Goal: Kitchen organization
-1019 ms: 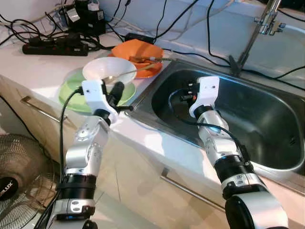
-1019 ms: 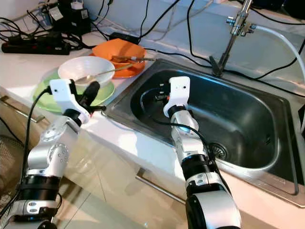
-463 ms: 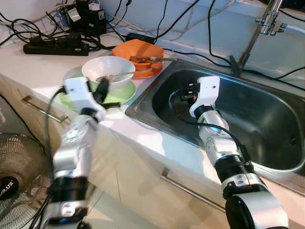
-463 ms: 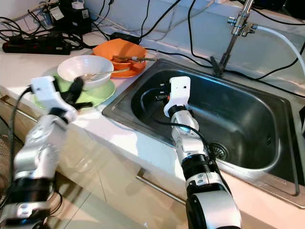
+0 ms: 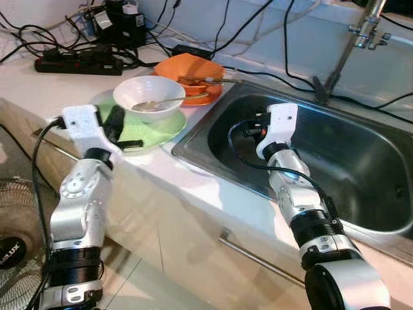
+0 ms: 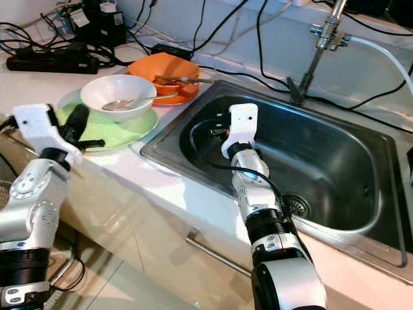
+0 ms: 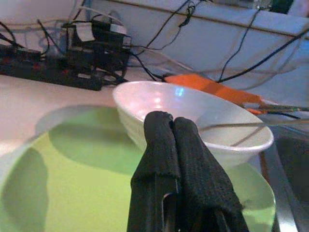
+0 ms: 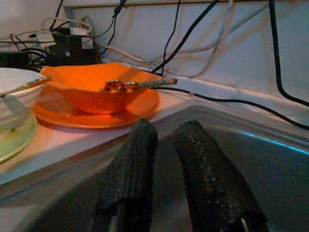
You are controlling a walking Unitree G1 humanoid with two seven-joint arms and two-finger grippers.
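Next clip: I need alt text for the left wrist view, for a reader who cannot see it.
The left hand, its two black fingers pressed together, hangs over a green plate and points at a white bowl standing on it, with a utensil inside. Behind are an orange dish, a black power strip and cables.

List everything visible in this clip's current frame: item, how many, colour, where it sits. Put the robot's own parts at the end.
Plate: 1, green, on the counter left of the sink.
Bowl: 1, white, on the green plate, with a spoon in it.
Orange bowl: 1, on an orange plate behind the white bowl, holding cutlery.
Sink: 1, steel, set in the counter.
Tap: 1, metal, behind the sink.
Power strip: 1, black, at the back of the counter among black cables.
Fan: 1, on the floor, far left.
Cupboard handles: 2, metal, one below the sink and one further left.
Left tool: shut, over the green plate's near edge.
Right tool: slightly open, above the sink.
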